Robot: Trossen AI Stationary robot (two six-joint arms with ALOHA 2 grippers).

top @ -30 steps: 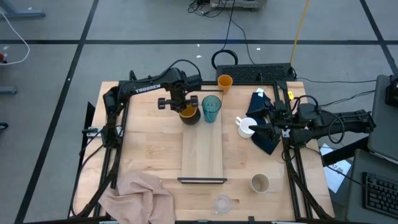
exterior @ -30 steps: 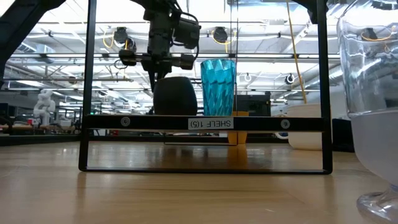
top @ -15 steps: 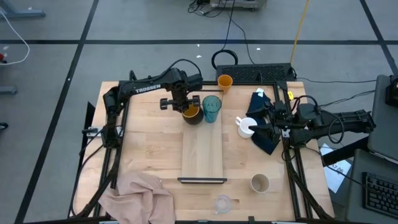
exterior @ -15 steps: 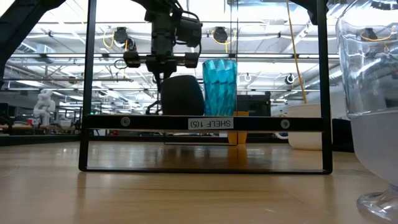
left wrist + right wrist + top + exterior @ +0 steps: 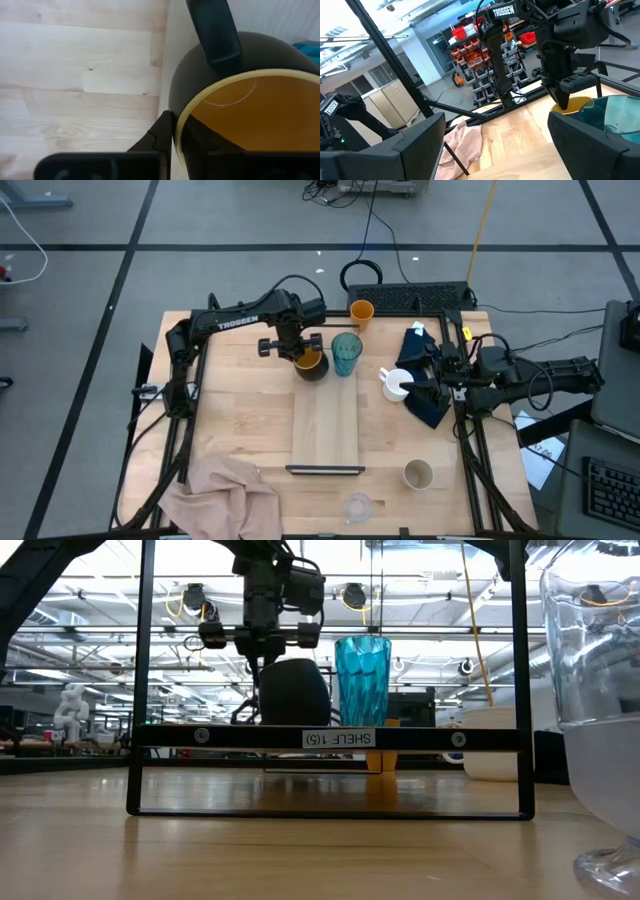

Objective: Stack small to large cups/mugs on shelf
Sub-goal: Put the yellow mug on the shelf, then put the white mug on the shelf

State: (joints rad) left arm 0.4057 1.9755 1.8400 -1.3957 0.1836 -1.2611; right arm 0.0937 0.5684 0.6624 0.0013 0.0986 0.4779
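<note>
A crumpled pinkish cloth (image 5: 225, 490) lies on the wooden tabletop (image 5: 240, 400), well apart from the left gripper (image 5: 303, 358), at the table's near corner on that gripper's side. 1 dark blue cloth (image 5: 428, 408) lies just beside the right gripper (image 5: 408, 383). Beyond both sets of fingers, a black strip (image 5: 420, 298) runs along the table's far edge. Past it, 2 cables cross the floor: a black cable (image 5: 372, 225) and a yellow cable (image 5: 482, 225).
</note>
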